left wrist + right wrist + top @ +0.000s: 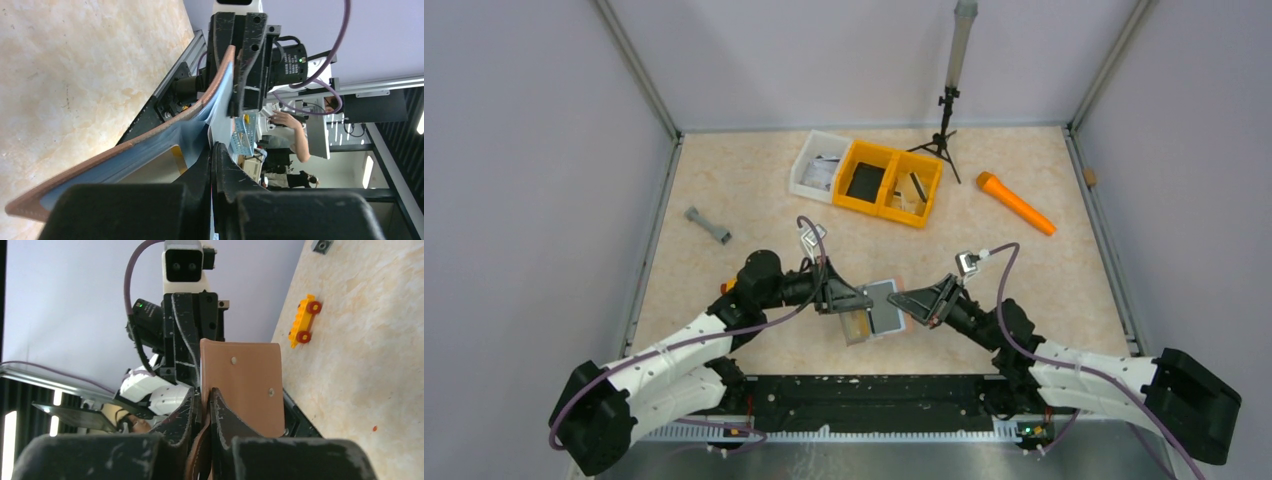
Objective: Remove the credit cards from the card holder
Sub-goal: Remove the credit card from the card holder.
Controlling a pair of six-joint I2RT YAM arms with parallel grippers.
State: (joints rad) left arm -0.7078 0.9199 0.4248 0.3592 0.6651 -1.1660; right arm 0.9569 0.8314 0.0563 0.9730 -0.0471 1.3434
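Inward, both grippers (862, 303) (909, 304) reach, clamping the card holder (884, 308).

This was a robotics lab: the table (754, 190) sat inside a test cell of plain pale walls (524, 150) on aluminium framing (653, 235), with a small tripod (943, 130) at the back. Past the cell, the left wrist view showed a person (295, 132) at a workstation under ceiling strip lights (367, 171).

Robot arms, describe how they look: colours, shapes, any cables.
The left arm and right arm have white mid-links with black joints and bases. The left gripper and right gripper are black, two-fingered, scuffed. A purple cable runs along each arm.
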